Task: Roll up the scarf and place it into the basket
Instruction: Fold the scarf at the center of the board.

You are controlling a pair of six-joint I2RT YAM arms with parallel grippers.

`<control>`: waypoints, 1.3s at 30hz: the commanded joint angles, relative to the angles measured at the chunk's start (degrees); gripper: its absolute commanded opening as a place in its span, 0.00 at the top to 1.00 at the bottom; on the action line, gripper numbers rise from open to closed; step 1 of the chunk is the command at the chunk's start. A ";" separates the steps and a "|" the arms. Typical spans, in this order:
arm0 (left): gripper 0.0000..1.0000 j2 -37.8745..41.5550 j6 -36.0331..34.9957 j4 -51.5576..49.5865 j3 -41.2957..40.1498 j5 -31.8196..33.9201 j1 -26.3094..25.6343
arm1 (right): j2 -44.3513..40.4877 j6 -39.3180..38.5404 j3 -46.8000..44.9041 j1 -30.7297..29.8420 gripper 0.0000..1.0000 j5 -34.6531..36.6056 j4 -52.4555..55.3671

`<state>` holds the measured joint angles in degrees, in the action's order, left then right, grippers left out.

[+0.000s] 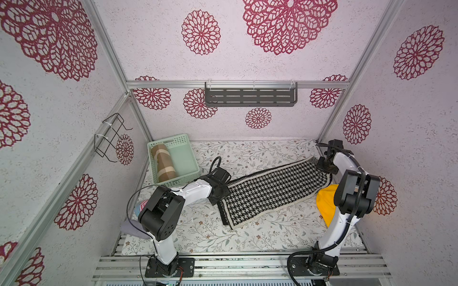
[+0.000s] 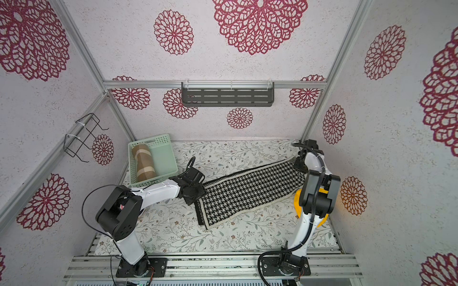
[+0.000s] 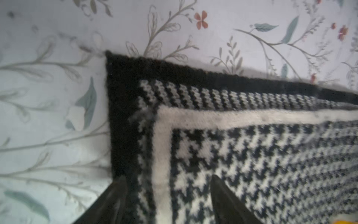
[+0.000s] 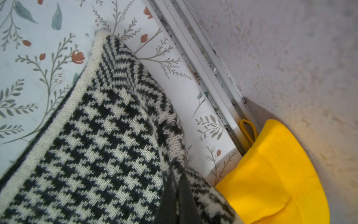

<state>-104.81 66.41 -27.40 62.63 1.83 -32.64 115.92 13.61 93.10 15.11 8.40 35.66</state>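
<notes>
**Pinching one scarf end, straddling the other**

You have one houndstooth scarf point(image 1: 272, 188), unrolled and slanting across the floral counter point(image 1: 198, 230). It lies outside the one mint-green basket point(image 1: 173, 183), which sits in the far left corner. One brown roll point(image 1: 164, 163) lies in that basket. One yellow cloth point(image 1: 325, 200) sits by the right wall, just beside the scarf.

Your two arms reach to opposite ends of the scarf. The left arm stretches low with its elbow bent. Its left claw point(image 3: 168, 180) points down at the black-bordered corner with fingers point(image 3: 120, 194) apart, one at the edge and one over the pattern. The right arm folds forward, and the right claw point(image 4: 175, 186) is clamped together on a raised fold of the scarf.
</notes>
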 commanded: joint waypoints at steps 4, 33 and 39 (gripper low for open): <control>0.74 -4.11 -1.68 0.10 1.41 0.81 2.32 | -6.35 0.62 -2.46 -3.61 1.00 -7.25 0.21; 0.27 19.11 0.31 -3.40 -7.04 4.90 1.88 | -23.29 13.98 -16.08 -54.44 1.00 -14.22 -8.40; 0.29 22.23 2.39 0.41 -10.69 3.39 1.71 | -23.50 14.54 -13.80 -57.77 1.00 -13.32 -8.76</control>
<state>-84.09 66.81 -29.04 52.34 5.02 -30.65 93.51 26.59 76.60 -41.78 -4.82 28.29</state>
